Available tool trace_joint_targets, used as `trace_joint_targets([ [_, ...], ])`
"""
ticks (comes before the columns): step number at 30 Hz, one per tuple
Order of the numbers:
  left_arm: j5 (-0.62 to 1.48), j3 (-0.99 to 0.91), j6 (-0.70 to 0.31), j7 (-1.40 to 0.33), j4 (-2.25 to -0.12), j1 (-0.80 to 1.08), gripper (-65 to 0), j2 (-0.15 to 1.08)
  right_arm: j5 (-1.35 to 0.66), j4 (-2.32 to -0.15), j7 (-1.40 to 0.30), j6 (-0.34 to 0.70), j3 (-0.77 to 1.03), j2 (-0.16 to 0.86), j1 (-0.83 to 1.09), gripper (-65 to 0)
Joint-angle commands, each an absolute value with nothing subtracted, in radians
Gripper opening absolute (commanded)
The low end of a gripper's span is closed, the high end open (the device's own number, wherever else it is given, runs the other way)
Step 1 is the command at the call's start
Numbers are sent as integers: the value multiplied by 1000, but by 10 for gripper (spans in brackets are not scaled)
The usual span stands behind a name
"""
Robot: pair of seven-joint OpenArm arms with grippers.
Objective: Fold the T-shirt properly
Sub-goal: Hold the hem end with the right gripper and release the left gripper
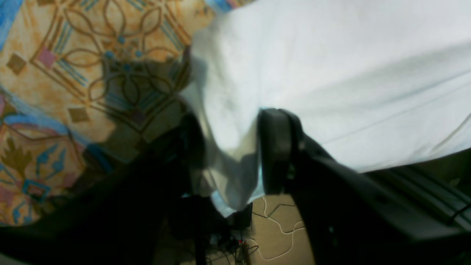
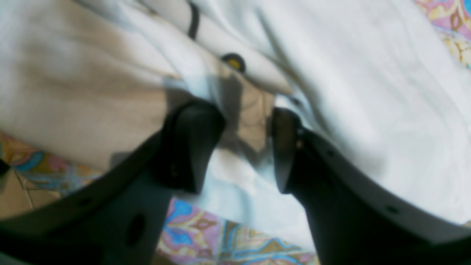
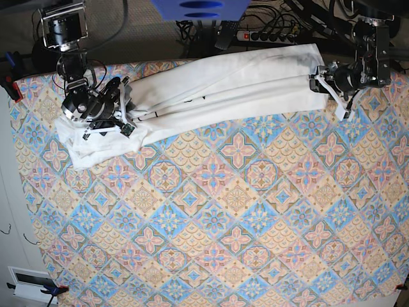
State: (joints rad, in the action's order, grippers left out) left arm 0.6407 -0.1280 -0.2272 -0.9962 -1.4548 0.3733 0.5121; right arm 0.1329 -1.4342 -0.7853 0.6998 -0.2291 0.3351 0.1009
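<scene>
Base view gives me the T-shirt (image 3: 223, 86) stretched in a long white band across the far edge of the patterned tablecloth (image 3: 223, 211). My right gripper (image 2: 246, 147) sits at its bunched end, fingers parted with cloth between them. My left gripper (image 1: 228, 154) at the other end stands apart too, a fold hanging between its fingers
</scene>
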Motion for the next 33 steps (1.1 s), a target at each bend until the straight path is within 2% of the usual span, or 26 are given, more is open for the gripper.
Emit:
trace_joint_targets([
  [1,572,-127,-193,-1056,-1442,412,-380,519,131,-1422,-777,698,-239,328,88,-369],
  [7,572,-246,-193,-1059,-1483,481,-379,521,131,-1415,-777,698,-240,328,74,-369],
  [11,572,-249,-194,-1125,-1492,478,-377,521,131,-1415,-777,698,-242,328,74,-369],
  [14,572,-246,-194,-1125,-1491,476,-350,521,131,-1415,-777,698,-242,328,74,-369],
  [22,561,-242,-194,-1125,-1484,441,-353,489,133,-1423,-777,698,-240,328,74,-369],
  [24,559,-242,-194,-1125,-1483,429,-392,478,133,-1423,-777,698,-240,328,74,-369],
  [28,567,-220,-194,-1125,-1483,395,-557,460,133,-1425,-777,698,-240,328,74,-369],
  [33,570,-229,-194,-1124,-1491,352,-650,433,133,-1425,-777,698,-239,328,74,-369],
])
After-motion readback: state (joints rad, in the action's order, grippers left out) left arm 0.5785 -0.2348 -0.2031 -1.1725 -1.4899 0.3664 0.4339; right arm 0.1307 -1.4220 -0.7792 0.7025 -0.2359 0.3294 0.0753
